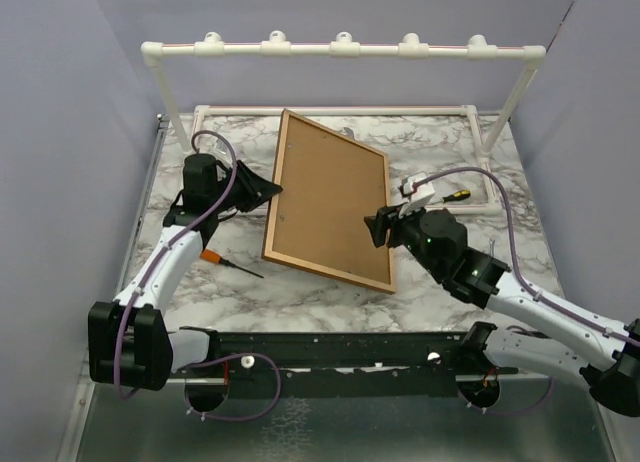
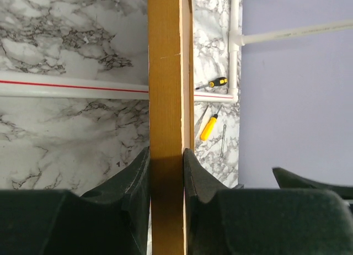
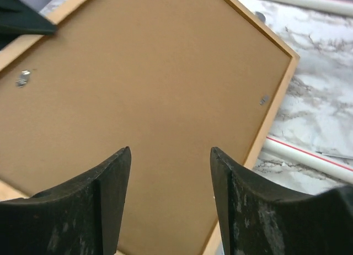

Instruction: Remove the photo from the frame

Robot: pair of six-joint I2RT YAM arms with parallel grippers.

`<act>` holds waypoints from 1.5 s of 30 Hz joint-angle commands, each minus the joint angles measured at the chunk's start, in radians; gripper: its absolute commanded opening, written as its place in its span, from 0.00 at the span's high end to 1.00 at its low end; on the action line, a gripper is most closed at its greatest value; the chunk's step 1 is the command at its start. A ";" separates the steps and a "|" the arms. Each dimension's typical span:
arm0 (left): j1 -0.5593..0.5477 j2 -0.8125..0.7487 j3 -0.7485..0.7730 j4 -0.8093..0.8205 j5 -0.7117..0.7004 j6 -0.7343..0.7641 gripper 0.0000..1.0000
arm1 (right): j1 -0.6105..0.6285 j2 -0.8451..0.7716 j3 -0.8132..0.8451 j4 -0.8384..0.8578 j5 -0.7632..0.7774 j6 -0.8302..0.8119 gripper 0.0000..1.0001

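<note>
The left end effector (image 2: 166,155) is clamped on the frame (image 2: 165,73), one finger on each face of its left rail, which the wrist camera sees edge-on. The right end effector (image 3: 170,151) has its fingers apart, nothing between them. They are over the frame's brown back, near its right rail. Whether either finger touches the board cannot be told.

In the overhead view the frame sits between the two arms, near the middle of the marble bench (image 1: 300,292), back side up and turned askew to the bench edges. Whether its far side rests on the bench cannot be made out. Small metal clips (image 3: 23,77) sit along the inside of the border.

The photo is hidden: only the fibreboard back faces the cameras. The right wrist view cuts off the frame's lower corners.

Farther out, an orange-handled screwdriver (image 1: 215,256) lies beside the left arm, a yellow-handled screwdriver (image 1: 455,194) lies past the right end effector, and a white pipe rack (image 1: 343,48) stands along the far edge.
</note>
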 commanded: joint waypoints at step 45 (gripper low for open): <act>0.004 -0.173 0.391 -0.195 0.045 0.002 1.00 | -0.213 0.880 0.602 -0.299 -0.021 0.494 0.99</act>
